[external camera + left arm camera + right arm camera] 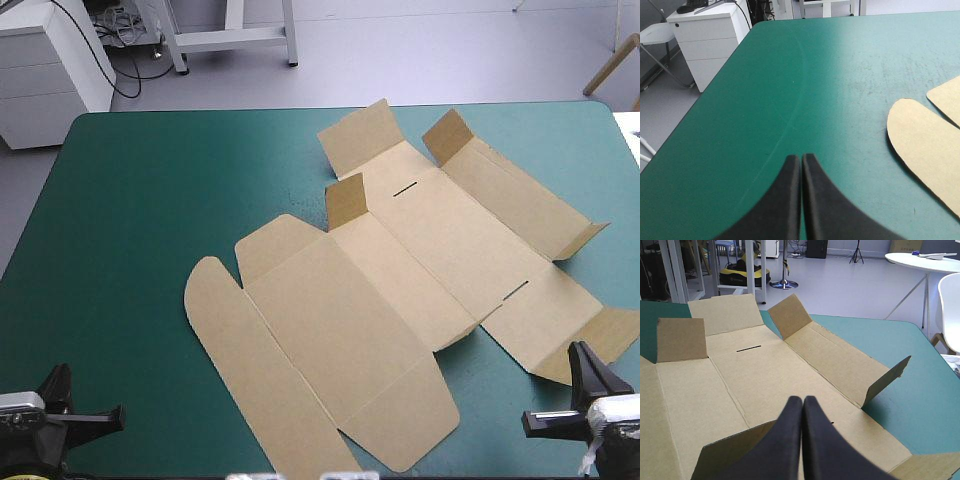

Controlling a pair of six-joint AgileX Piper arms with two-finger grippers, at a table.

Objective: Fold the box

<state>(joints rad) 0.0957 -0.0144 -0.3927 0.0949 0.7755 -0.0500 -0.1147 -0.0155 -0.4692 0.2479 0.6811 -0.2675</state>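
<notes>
The box (400,290) was found spread out as a cut sheet of brown board on the teal-green cover (150,200). It was laid slantwise from the middle of the table's near edge toward its far right corner. Most panels were seen lying flat. The long rounded flap (250,370) was pressed to the cover at the end nearest the robot. Several small flaps were raised: one (347,200) at the sheet's middle, one (447,135) toward the far edge, and one (580,240) toward the right edge. Two thin slots (405,188) were cut into the middle panel. The left gripper (801,159) was held over bare cover near the table's near left corner. Its black fingers (785,200) were pressed together into a single point, with nothing between them. The rounded flap was seen ahead of it and off to one side, apart from the fingers. The right gripper (802,399) was likewise drawn tight into one arch and held nothing. It was placed at the sheet's near right end. It was not touching the board.
</notes>
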